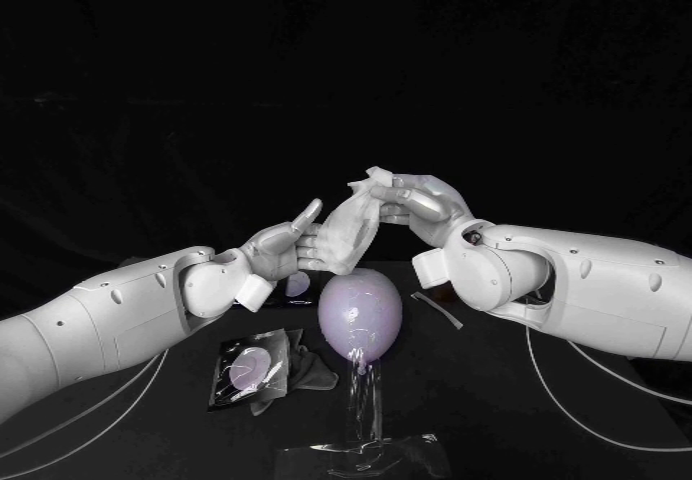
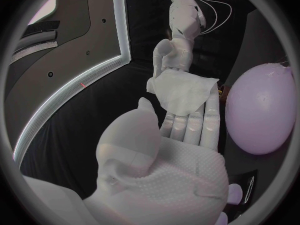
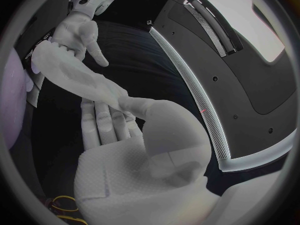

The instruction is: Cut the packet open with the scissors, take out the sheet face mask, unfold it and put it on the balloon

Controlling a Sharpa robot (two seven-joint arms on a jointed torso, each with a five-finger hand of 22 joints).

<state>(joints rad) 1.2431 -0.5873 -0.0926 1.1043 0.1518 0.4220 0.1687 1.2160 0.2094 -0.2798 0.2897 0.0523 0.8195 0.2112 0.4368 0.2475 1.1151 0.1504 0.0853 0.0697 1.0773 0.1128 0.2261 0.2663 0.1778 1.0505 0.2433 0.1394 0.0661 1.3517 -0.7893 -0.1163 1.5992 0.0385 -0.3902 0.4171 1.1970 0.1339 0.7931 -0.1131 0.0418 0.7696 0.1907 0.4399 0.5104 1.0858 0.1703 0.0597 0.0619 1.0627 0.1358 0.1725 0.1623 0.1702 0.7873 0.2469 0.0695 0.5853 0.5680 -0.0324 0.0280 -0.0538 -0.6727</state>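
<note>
The white sheet mask (image 1: 346, 228) hangs folded in the air above the pale purple balloon (image 1: 361, 315). My right hand (image 1: 418, 200) pinches its upper end between thumb and fingers (image 3: 122, 97). My left hand (image 1: 281, 245) has its fingers (image 2: 190, 122) stretched flat against the mask's (image 2: 184, 92) lower part, with the thumb standing clear of it. The mask (image 3: 69, 70) spans the gap between the two hands. The cut packet (image 1: 253, 365), dark with a clear face, lies on the table left of the balloon. A second dark packet with a purple round print shows behind my left hand.
The balloon (image 2: 259, 110) stands on a clear stand (image 1: 361, 410) near the table's front edge. A thin grey strip (image 1: 436, 308) lies on the table under my right forearm. White cables (image 1: 577, 400) trail along both sides of the table.
</note>
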